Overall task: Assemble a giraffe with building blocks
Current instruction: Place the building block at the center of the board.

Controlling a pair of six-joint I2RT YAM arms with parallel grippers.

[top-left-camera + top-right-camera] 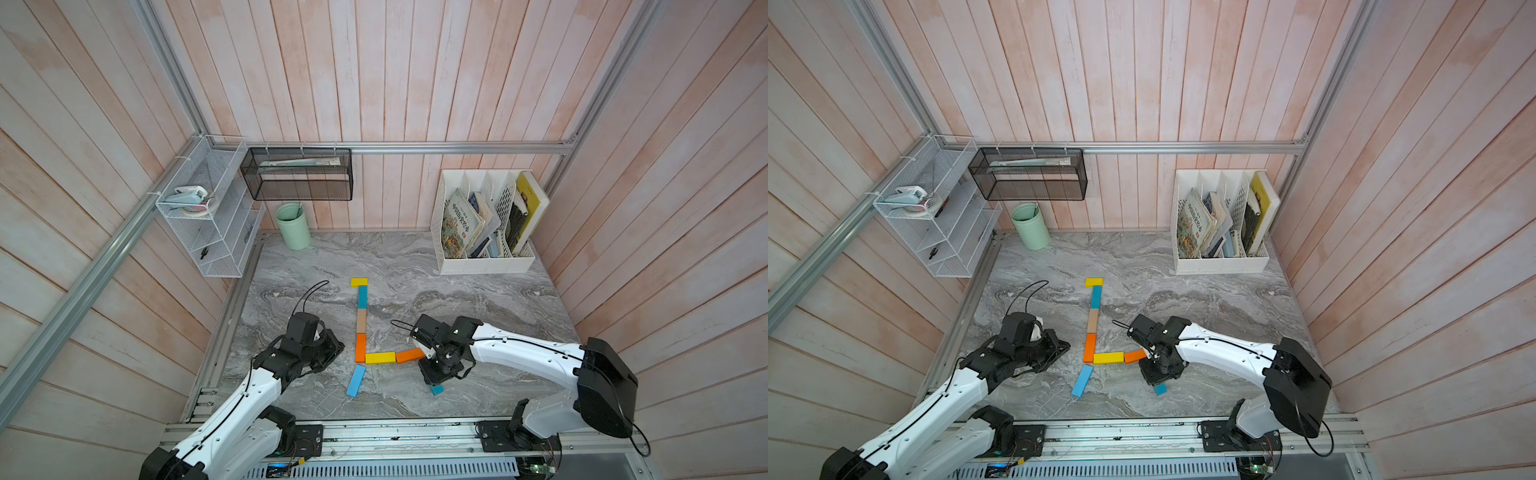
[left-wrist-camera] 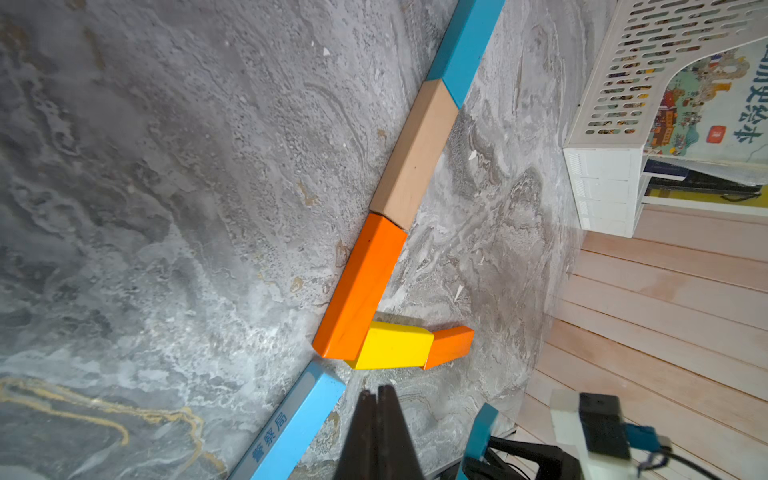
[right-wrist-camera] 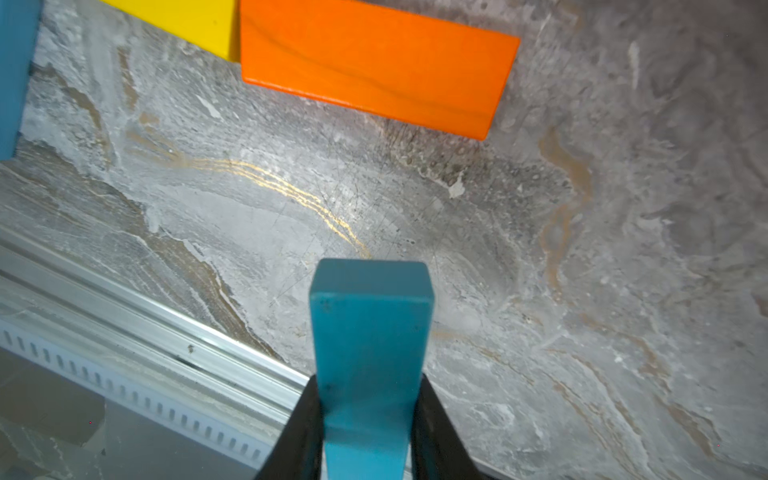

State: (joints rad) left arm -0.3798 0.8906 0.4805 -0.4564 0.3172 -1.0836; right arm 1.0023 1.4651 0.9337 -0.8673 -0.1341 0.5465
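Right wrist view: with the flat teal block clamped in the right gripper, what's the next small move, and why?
Probably ease the flat teal block, held by the right gripper, toward the free end of the flat orange body block: bare marble tabletop separates them, and only the light blue block lies as a leg.

The light blue block (image 2: 291,419) carries Chinese characters along its side; they read 警察局. The book (image 2: 715,104) in the white rack (image 2: 602,187) shows large characters, of which 史绘本 can be read. A small red seal beside them is not legible.
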